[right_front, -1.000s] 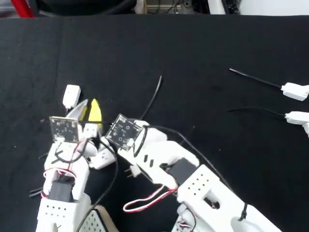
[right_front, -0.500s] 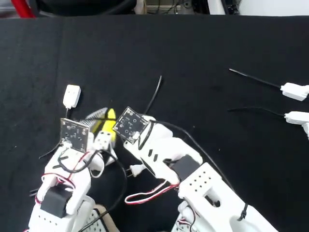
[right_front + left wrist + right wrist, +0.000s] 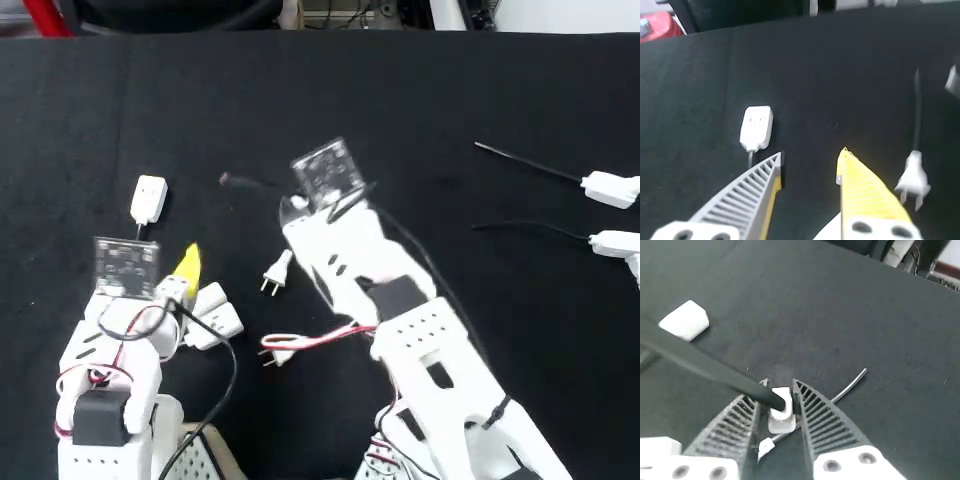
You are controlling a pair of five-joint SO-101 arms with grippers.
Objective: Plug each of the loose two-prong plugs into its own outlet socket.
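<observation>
My right gripper [image 3: 779, 386] is shut on a small white corded piece [image 3: 780, 416], whose black cord [image 3: 700, 365] trails off to one side. In the high view this gripper [image 3: 291, 207] is near the table's middle. One loose two-prong plug [image 3: 275, 272] lies between the arms, and the left wrist view shows it as the plug [image 3: 912, 179] beside the yellow finger [image 3: 860, 185]. A second plug [image 3: 276, 352] lies nearer the front. My left gripper [image 3: 810, 160] is open and holds nothing, just short of a white outlet socket [image 3: 756, 126] that the high view places as the socket [image 3: 148, 198] at the left.
Two more white corded pieces [image 3: 610, 187] [image 3: 615, 242] lie at the right edge, with thin black cords running left. A red and white wire [image 3: 320, 338] loops by the right arm's base. The black cloth [image 3: 420, 90] at the back is bare.
My right arm swung away from the left arm toward the table's middle, carrying the white piece and its cord. My left gripper drew back. A plug now lies uncovered between the arms.
</observation>
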